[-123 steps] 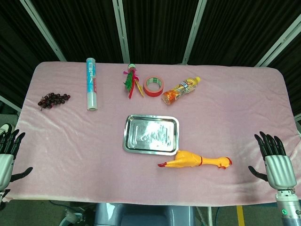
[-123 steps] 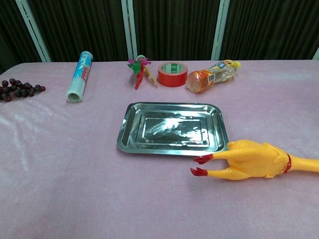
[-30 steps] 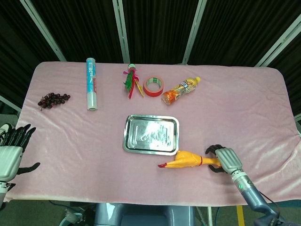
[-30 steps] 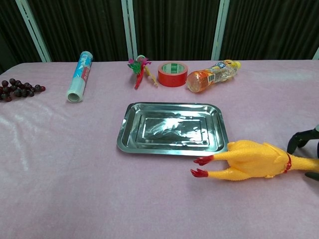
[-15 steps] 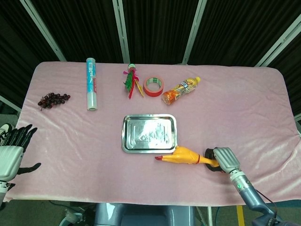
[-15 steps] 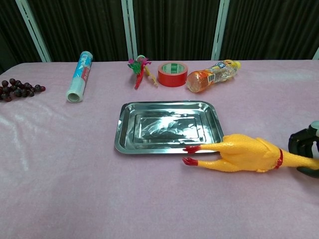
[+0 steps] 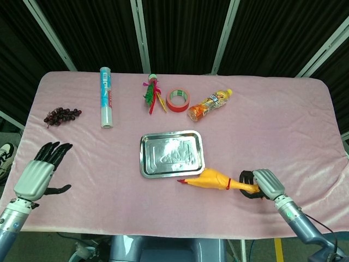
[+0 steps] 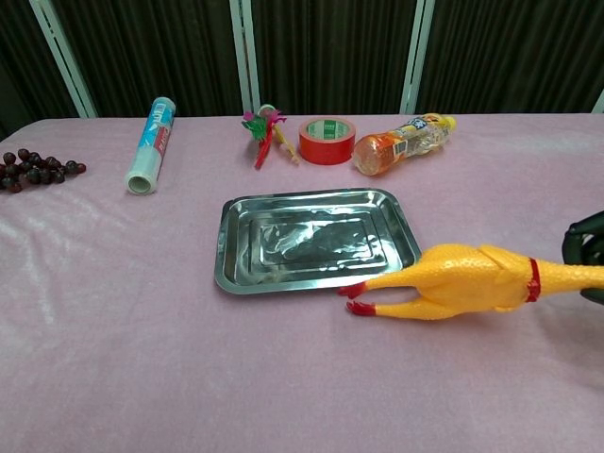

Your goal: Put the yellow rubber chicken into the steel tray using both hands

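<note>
The yellow rubber chicken (image 7: 214,179) (image 8: 462,279) lies just right of the steel tray (image 7: 147,166) (image 8: 226,264), its red feet touching the tray's near right corner. My right hand (image 7: 263,184) (image 8: 587,247) grips the chicken's neck and head end, raising that end off the pink cloth. My left hand (image 7: 39,174) hovers over the table's near left edge, fingers spread and holding nothing, far from the tray. The chest view does not show the left hand.
Along the back of the table lie a bunch of dark grapes (image 7: 61,115), a roll of cling film (image 7: 106,97), a feathered toy (image 7: 152,93), a red tape roll (image 7: 178,99) and an orange drink bottle (image 7: 210,105).
The right hand has lifted the chicken's head end and pushed it left, nudging the tray slightly left and askew. The left hand has moved inward over the table edge.
</note>
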Robot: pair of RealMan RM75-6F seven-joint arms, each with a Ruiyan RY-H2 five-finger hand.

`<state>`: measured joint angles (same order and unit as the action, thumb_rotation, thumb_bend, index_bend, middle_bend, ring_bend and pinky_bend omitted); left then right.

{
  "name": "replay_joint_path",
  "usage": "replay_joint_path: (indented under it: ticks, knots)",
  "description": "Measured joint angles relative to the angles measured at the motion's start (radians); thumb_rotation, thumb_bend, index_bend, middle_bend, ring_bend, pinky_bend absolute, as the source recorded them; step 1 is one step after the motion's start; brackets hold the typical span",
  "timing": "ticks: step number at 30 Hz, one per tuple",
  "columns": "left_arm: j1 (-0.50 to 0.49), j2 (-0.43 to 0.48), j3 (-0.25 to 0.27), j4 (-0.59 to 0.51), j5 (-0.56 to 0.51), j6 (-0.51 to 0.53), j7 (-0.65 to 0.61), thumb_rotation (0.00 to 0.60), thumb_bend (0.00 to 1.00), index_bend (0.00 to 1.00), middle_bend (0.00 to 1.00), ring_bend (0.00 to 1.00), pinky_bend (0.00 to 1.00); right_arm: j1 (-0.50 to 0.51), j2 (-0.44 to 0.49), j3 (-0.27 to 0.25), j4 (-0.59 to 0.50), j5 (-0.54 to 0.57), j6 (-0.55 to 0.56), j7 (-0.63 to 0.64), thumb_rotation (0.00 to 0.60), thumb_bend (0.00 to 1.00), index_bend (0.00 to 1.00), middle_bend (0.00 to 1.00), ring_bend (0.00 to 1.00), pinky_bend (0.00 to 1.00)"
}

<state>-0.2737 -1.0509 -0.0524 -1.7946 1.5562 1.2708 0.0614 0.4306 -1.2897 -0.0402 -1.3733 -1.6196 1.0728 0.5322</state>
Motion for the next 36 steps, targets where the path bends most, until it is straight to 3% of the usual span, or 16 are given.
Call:
replay_joint_path:
  ticks: [15, 20, 27, 36]
  knots:
    - [-0.177, -0.089, -0.068, -0.121, -0.006, -0.161, -0.016, 0.6, 0.01, 0.07, 0.1, 0.03, 0.0, 0.041, 0.074, -0.016, -0.03, -0.05, 0.045, 0.31, 0.6, 0.66, 0.96, 0.72, 0.64, 0.85]
    - [-0.237, -0.142, -0.101, -0.159, -0.046, -0.213, -0.01, 0.6, 0.01, 0.13, 0.15, 0.08, 0.0, 0.063, 0.076, -0.002, -0.045, -0.051, 0.054, 0.349, 0.6, 0.66, 0.97, 0.72, 0.65, 0.86]
    - [-0.315, -0.218, -0.153, -0.218, -0.215, -0.276, 0.093, 0.6, 0.01, 0.13, 0.15, 0.08, 0.0, 0.083, 0.069, 0.012, -0.076, -0.042, 0.051, 0.347, 0.6, 0.66, 0.97, 0.72, 0.65, 0.86]
    - [-0.48, -0.342, -0.226, -0.256, -0.541, -0.287, 0.392, 0.6, 0.01, 0.12, 0.15, 0.08, 0.0, 0.091, 0.058, 0.013, -0.101, -0.041, 0.057, 0.344, 0.6, 0.67, 0.97, 0.72, 0.65, 0.87]
